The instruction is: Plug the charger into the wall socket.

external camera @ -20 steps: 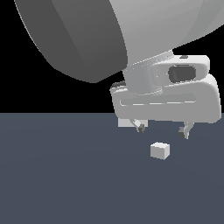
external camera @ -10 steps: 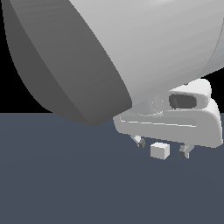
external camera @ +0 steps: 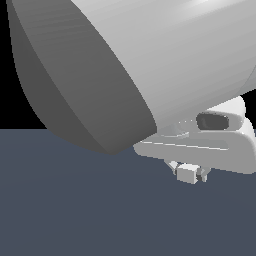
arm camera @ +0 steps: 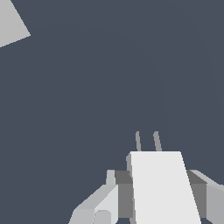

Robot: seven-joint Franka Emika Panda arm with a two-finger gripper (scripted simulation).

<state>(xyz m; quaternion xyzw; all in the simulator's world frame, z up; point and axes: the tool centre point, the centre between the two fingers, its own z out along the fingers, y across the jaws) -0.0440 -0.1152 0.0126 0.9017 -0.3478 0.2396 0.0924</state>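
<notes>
While the arm fills the exterior view, gripper point(external camera: 189, 172) at four o'clock, fingers point(arm camera: 124, 194) pinching the charger point(arm camera: 161, 186) between them, prongs forward, wall socket point(arm camera: 12, 22) well apart at ten o'clock in the wrist view

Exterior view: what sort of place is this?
A bare simulator test scene, not a real room: flat untextured grey floor, black void behind, and only the arm with its gripper around a plain charger.

Open floor point(arm camera: 87, 96) between charger point(arm camera: 162, 188) and socket point(arm camera: 11, 22).
</notes>
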